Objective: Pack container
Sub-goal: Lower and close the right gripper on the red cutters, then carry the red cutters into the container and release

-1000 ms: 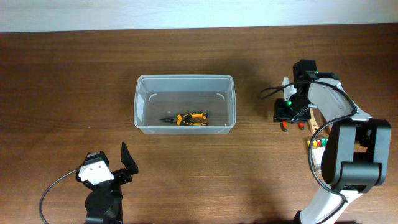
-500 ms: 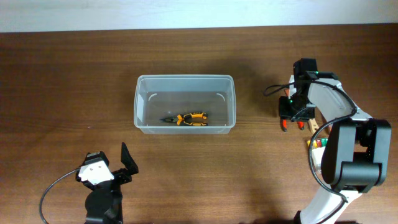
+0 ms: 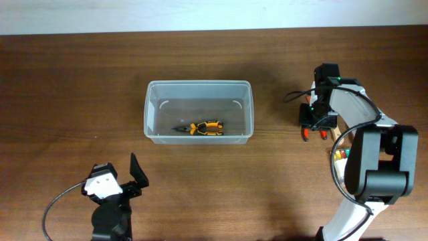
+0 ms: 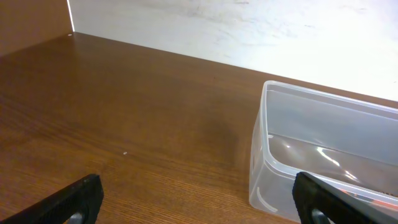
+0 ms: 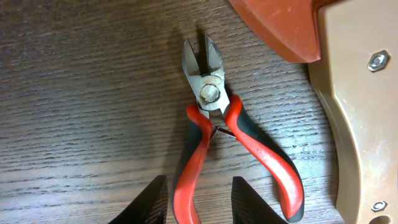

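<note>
Two open pincers at either end of a dark brown wooden tabletop (image 3: 67, 100), with the tub between them.

At the near left the left pincer (image 4: 198, 202) has its black fingers spread wide and holds nothing, well short of the tub. The large clear plastic rectangular container (image 3: 199, 84) stands upright on the tabletop left of centre, and a pair of yellow-and-black pliers (image 3: 202, 127) lies flat on its floor near the front wall. At the right the right pincer (image 5: 199, 202) is low over the tabletop and partly open, one finger on each side of the left handle of the red-and-black side cutters (image 5: 211, 93). The cutters lie flat on the wood, jaws slightly parted, just beside the tan riveted handle of an orange scraper. Whether the fingers touch the handle cannot be told.
</note>
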You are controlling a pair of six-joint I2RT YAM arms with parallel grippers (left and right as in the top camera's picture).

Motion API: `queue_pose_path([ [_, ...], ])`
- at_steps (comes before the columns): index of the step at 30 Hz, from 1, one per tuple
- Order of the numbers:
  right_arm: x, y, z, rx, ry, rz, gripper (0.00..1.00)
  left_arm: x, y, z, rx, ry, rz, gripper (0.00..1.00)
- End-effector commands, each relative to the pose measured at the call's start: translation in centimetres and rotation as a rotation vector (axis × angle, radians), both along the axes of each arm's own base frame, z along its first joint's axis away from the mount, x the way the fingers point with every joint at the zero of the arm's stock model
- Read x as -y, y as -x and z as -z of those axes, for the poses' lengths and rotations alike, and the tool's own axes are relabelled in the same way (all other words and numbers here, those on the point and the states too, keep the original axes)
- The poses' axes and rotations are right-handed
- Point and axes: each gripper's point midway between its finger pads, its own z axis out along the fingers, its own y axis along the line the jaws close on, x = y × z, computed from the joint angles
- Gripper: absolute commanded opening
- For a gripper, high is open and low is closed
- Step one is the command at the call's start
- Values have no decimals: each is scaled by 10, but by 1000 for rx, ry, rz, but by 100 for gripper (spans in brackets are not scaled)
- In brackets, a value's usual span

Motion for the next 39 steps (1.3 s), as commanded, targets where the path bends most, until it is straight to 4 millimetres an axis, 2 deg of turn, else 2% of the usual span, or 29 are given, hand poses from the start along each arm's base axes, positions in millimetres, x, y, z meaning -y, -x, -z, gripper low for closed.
queue_pose_path([
  [1,3,3,8,-13,14,18,31,0,0,0,1,-9,1,99],
  [6,3,9,17,-15,13,38,26,0,0,0,1,-9,1,99],
  [12,2,17,27,-28,12,38,26,0,0,0,1,-9,1,99],
  [16,2,18,29,-30,12,37,15,0,0,0,1,-9,1,99],
  [18,2,18,28,-29,12,38,6,0,0,0,1,-9,1,99],
  [22,2,5,14,3,11,38,4,0,0,0,1,-9,1,99],
  [27,1,-27,-26,88,15,27,4,0,0,0,1,-9,1,99],
  [32,-17,-66,-91,204,28,-85,4,0,0,0,1,-9,1,99],
  [33,-25,-74,-107,235,32,-126,4,0,0,0,1,-9,1,99],
  [34,-42,-86,-134,289,40,-210,4,0,0,0,1,-9,1,99],
  [39,-109,-104,-204,444,70,-528,4,0,0,0,1,-9,1,99],
])
